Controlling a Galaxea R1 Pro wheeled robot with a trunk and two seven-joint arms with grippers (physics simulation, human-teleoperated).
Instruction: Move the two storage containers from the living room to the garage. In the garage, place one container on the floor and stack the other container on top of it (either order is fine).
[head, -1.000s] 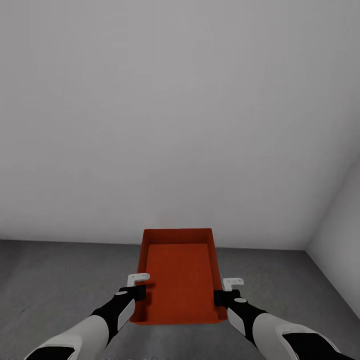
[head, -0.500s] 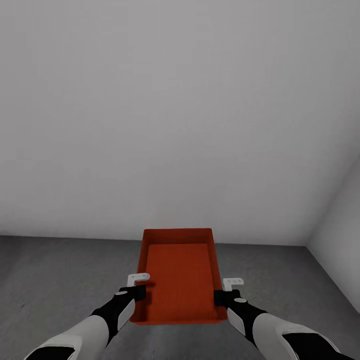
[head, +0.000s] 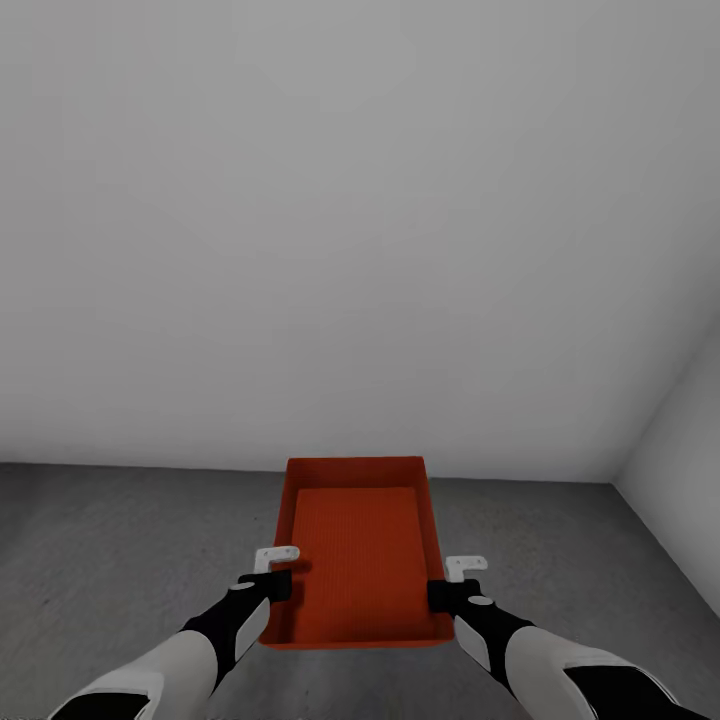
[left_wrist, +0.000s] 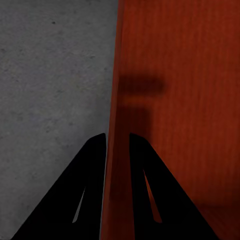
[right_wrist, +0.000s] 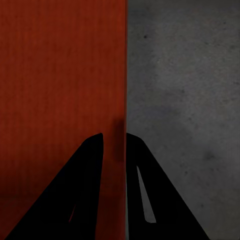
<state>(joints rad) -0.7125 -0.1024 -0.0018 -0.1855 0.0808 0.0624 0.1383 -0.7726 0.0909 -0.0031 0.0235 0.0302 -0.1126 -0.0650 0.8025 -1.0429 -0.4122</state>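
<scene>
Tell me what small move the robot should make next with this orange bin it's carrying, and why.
Probably lower both arms together to set the storage container down. The left gripper and right gripper each pinch a side wall, grey concrete floor lies beneath and around it, and a plain wall stands just ahead. How far the container is above the floor cannot be told.
</scene>
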